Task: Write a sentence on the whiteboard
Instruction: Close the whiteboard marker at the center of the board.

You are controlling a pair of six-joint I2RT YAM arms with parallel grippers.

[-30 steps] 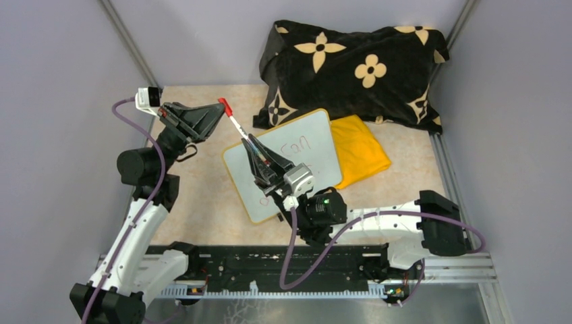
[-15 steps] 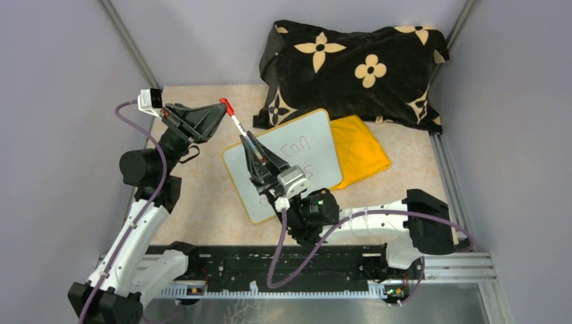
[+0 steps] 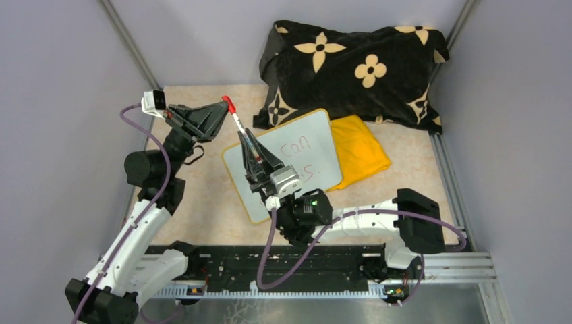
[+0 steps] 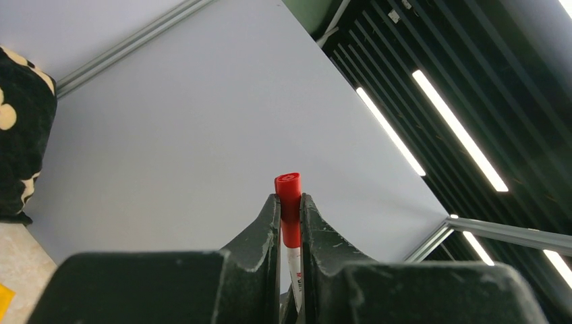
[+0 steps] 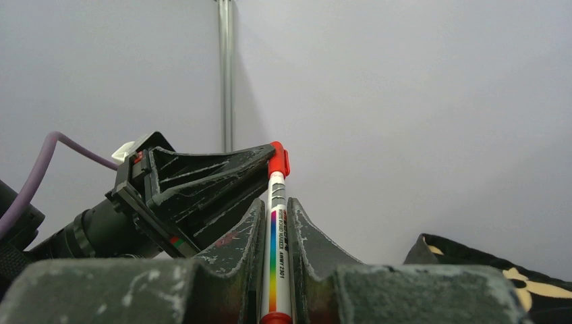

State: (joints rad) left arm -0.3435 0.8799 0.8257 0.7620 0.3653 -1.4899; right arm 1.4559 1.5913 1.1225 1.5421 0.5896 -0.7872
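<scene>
Shifted leftward, right gripper point(image 3: 245, 138) clamped on marker point(image 3: 236, 122), left gripper point(image 3: 224, 108) pinching its red cap point(image 3: 230, 104)

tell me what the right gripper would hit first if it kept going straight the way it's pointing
Most likely the left gripper. The right gripper points along the marker it holds, and the left one clamps that marker's red cap just ahead, though depth there is unclear.

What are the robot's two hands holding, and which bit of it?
Both hold one marker. The left gripper pinches its red cap, and the right gripper clamps the white barrel lower down.
</scene>
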